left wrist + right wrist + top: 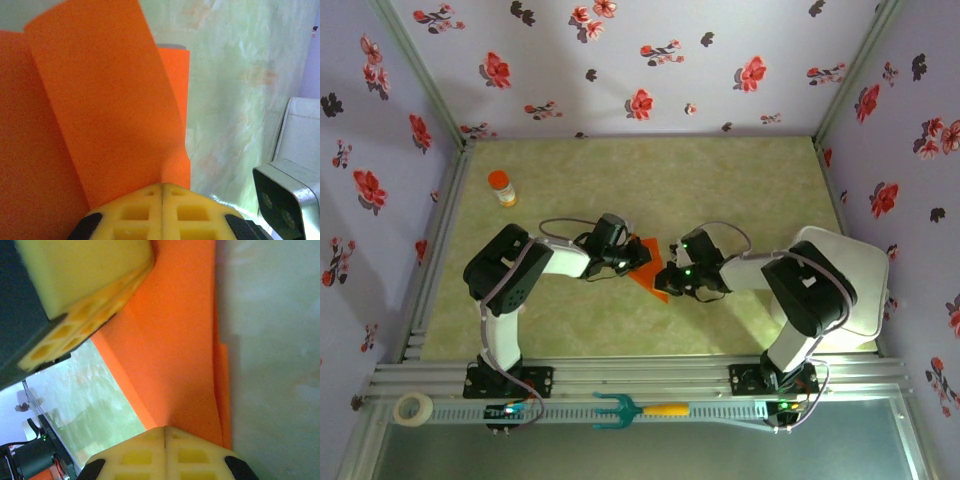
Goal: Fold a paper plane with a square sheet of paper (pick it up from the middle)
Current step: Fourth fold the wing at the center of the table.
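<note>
Orange-red, matte and thin, the square sheet of paper (648, 266) sits at the centre of the top view, pinched from both sides, with the mottled green table (650, 170) around it. On its left, the left gripper (626, 256) has its yellow lattice-moulded fingers (145, 210) pressed flat together, and the paper's edge is caught in their seam. From there a creased flap rises as a broad slanting panel across the left half of the left wrist view, with another layer behind it. On the sheet's right, the right gripper (673, 272) is likewise clamped on the paper, its fingers (190, 455) meeting with no gap. A sharp fold line climbs the frame from them, and a narrow underlayer peeks out at the right. A smooth white rounded tray (855, 270) lies at the right. A small orange-capped bottle (501, 187) stands at upper left. Along the lower rail rest a tape roll (414, 407) and a teal fork tool (625, 409).
</note>
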